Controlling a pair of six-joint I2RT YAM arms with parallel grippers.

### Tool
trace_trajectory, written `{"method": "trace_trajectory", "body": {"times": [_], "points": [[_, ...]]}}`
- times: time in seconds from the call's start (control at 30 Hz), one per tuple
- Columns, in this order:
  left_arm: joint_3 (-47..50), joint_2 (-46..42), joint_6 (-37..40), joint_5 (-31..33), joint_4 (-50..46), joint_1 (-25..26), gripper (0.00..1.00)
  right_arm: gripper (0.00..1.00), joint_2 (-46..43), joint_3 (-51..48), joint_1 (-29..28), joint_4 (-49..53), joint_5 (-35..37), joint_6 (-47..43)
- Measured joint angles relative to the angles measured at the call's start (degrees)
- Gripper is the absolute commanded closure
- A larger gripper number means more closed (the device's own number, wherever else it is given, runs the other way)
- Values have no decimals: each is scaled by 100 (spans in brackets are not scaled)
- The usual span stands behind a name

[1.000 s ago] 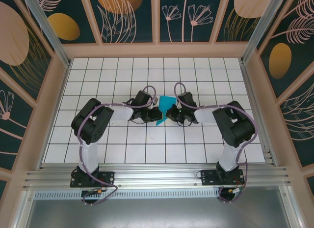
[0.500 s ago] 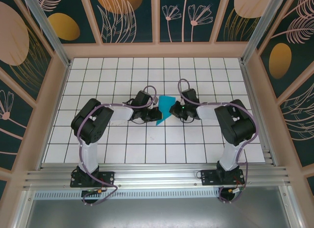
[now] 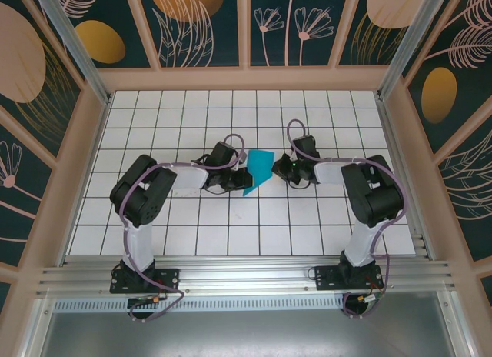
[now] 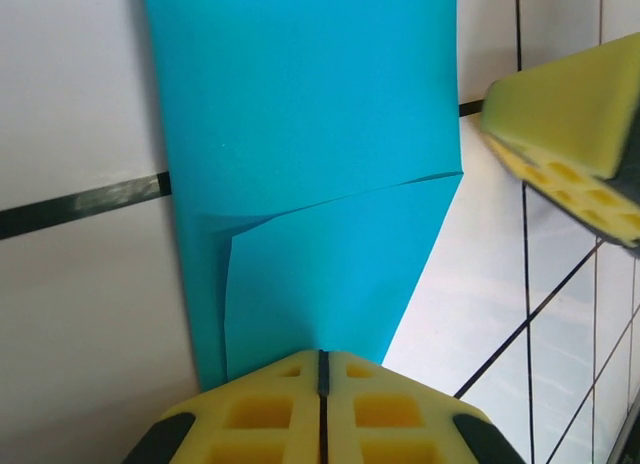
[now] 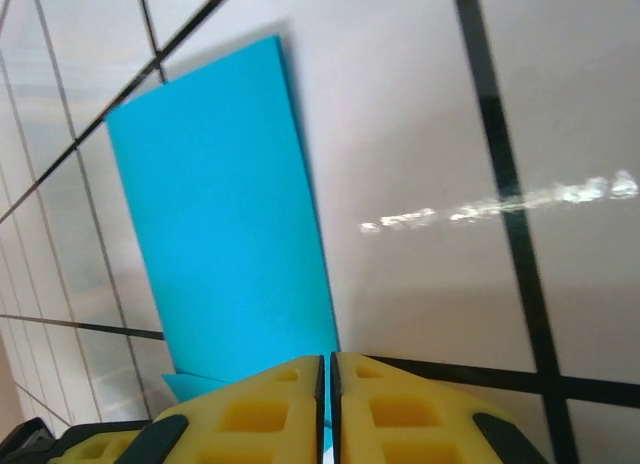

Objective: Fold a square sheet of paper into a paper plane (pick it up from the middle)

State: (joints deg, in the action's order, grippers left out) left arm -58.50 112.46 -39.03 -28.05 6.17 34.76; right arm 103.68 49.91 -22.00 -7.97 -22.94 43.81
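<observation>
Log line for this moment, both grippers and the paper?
left gripper: shut on folded teal sheet | right gripper: shut, beside it | stage: partly folded

This is a robotics lab cell rather than a home or shop. A left arm (image 3: 142, 191) and a right arm (image 3: 370, 194) are bolted side by side to an aluminium rail (image 3: 246, 274) at the near edge of a counter (image 3: 154, 218) tiled in a white grid with black lines. A pale frame (image 3: 246, 78) and metal posts (image 3: 73, 41) box the counter in on three sides. Panels (image 3: 192, 26) between them are printed with leaves, flowers and orange ovals (decoration set into the frame). Purple cables (image 3: 177, 166) loop along each arm.
</observation>
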Motion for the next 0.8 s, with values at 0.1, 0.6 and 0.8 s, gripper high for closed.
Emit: {"method": "trace_trajectory", "body": {"times": [0.1, 0.6, 0.8], "points": [[168, -122, -48, -17, 17, -28, 87, 85, -44, 170, -72, 55, -4, -48], [1272, -1399, -717, -131, -7, -37, 68, 85, 516, 879, -826, 140, -358, -306], [1270, -1803, -721, 31, -42, -37, 66, 85, 813, 898, -809, 199, -358, -304]]}}
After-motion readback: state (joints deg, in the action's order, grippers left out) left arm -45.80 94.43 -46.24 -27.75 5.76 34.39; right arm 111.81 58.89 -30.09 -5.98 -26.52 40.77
